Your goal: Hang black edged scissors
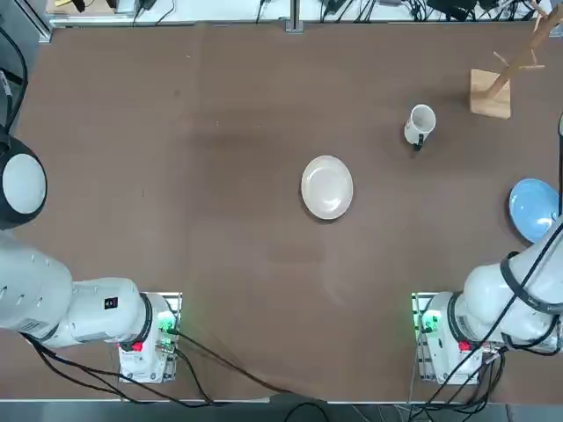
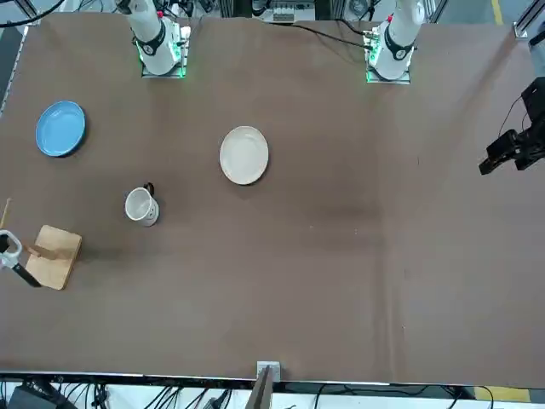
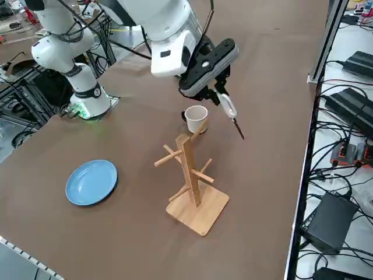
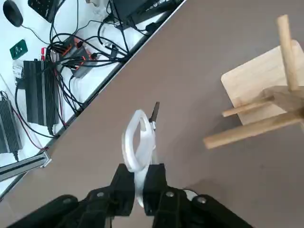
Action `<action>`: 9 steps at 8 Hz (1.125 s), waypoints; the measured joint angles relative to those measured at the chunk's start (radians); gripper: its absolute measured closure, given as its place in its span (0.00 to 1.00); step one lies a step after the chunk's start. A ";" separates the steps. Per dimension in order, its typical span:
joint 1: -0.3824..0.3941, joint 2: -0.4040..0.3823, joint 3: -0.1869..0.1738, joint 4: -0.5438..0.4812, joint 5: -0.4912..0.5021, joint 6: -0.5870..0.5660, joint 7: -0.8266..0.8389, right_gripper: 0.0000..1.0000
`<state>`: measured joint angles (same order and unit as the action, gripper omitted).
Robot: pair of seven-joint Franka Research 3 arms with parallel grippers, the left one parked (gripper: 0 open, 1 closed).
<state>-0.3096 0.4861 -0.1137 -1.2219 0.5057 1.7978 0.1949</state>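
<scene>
My right gripper point(image 3: 220, 92) hangs in the air above the table, shut on the black edged scissors point(image 3: 229, 108). The scissors are pale white with a dark blade tip that points down and away from the fingers. In the wrist view the white handle loop of the scissors point(image 4: 137, 142) rises from between the shut fingers of the gripper point(image 4: 140, 176). The wooden peg rack point(image 3: 189, 169) stands below and beside the gripper, and the scissors are apart from its pegs point(image 4: 251, 129). From the front, the scissors point(image 2: 10, 252) show at the left edge next to the rack point(image 2: 53, 254).
A white mug point(image 3: 196, 116) stands on the brown table just behind the rack; it also shows from above as the mug point(image 1: 420, 123). A blue plate point(image 3: 91, 181) lies toward the arm's base. A white plate point(image 1: 326, 186) sits mid-table. The table edge and cables point(image 3: 338, 151) lie close by.
</scene>
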 joint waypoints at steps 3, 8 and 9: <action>-0.043 0.013 0.000 0.001 0.031 -0.050 -0.025 0.87; -0.080 0.016 0.000 0.004 0.045 -0.089 -0.060 0.87; -0.082 0.016 0.000 0.006 0.045 -0.089 -0.064 0.87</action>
<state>-0.3921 0.5023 -0.1142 -1.2160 0.5508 1.7093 0.1307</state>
